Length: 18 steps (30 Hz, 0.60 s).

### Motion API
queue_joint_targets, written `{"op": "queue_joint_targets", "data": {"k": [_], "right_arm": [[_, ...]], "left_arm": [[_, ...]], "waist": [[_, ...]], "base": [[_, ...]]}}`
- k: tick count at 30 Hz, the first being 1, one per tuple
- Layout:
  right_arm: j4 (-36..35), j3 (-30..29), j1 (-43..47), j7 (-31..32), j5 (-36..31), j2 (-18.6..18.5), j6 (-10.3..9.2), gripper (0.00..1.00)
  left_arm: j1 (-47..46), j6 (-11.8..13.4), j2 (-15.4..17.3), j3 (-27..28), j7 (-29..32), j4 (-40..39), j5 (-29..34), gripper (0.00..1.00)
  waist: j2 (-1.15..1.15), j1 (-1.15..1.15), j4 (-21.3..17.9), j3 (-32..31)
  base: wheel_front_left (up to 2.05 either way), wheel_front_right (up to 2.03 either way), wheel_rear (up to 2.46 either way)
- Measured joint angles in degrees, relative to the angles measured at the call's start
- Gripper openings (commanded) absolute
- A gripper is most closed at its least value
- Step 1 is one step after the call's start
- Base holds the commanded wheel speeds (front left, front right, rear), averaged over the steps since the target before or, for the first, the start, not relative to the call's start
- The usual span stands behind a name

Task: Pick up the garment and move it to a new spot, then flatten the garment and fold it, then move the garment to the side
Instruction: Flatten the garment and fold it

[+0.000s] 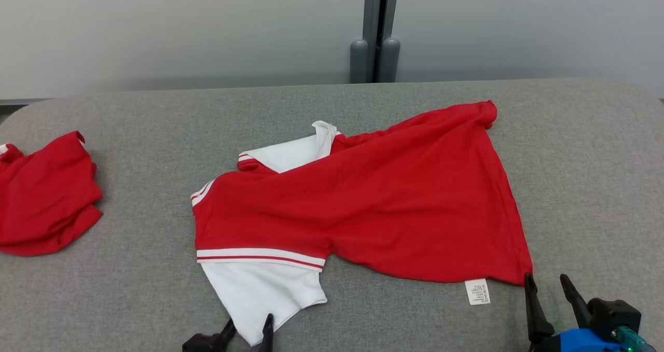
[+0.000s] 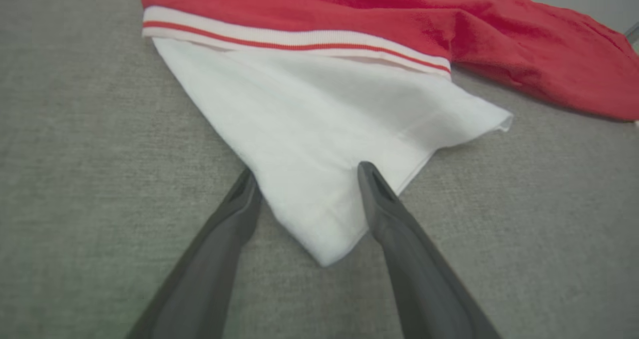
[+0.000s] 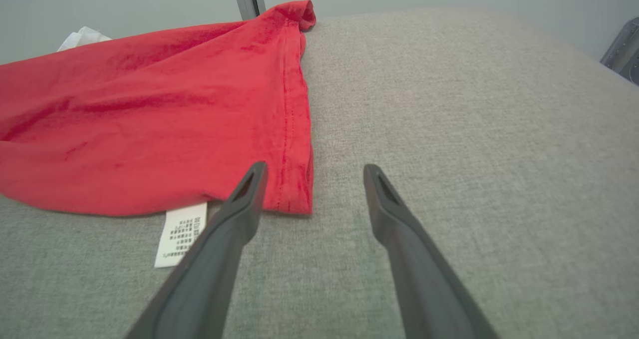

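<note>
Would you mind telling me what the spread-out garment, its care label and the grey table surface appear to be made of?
Garment: soft matte knit, likely cotton jersey; it drapes in folds, with stitched hems.
Care label: thin white printed fabric, probably synthetic.
Table surface: grey woven or felt-like fabric, speckled matte texture.

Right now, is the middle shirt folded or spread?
Spread, not folded: the shirt lies open but skewed and wrinkled on the table, its white part sticking out.

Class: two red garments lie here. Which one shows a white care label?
The spread-out middle garment: its label juts from the near hem. The bunched garment at left shows none.
</note>
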Motion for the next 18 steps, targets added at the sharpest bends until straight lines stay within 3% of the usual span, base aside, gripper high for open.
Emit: {"op": "queue_joint_targets", "data": {"k": [9,10,11,12,13,18], "right_arm": [[2.6,0.2,-1.4,0.0,0.9,0.0,0.00,1.00],[3.1,0.2,-1.8,0.0,1.0,0.0,0.00,1.00],[3.6,0.2,-2.2,0.0,1.1,0.0,0.00,1.00],[4.2,0.3,-2.6,0.0,1.4,0.0,0.00,1.00],[4.9,0.3,-2.9,0.0,1.5,0.0,0.00,1.00],[8.3,0.6,-4.7,-0.1,2.9,0.0,0.00,1.00]], "left_arm": [[-2.0,0.0,-0.1,-3.3,0.0,1.2,-2.9,1.00],[-2.2,0.0,-0.1,-3.4,0.0,1.1,-3.0,0.82],[-2.2,0.0,-0.1,-3.4,0.0,1.2,-3.4,0.44],[-2.3,0.0,-0.1,-3.4,0.1,1.2,-3.5,0.44],[-2.3,0.0,-0.1,-3.5,0.1,1.2,-3.6,0.00],[-2.4,0.0,-0.1,-3.7,0.1,0.6,-3.2,0.00]], "waist": [[0.00,0.00,-0.1,0.1],[0.00,0.00,-0.1,0.1],[0.00,0.00,-0.1,0.1],[0.00,0.00,0.0,0.1],[0.00,0.00,0.0,0.1],[0.00,0.00,0.5,0.1]], "base": [[0.00,0.00,0.00],[0.00,0.00,0.00],[0.00,0.00,0.00],[0.00,0.00,0.00],[0.00,0.00,0.00],[0.00,0.00,0.00]]}}
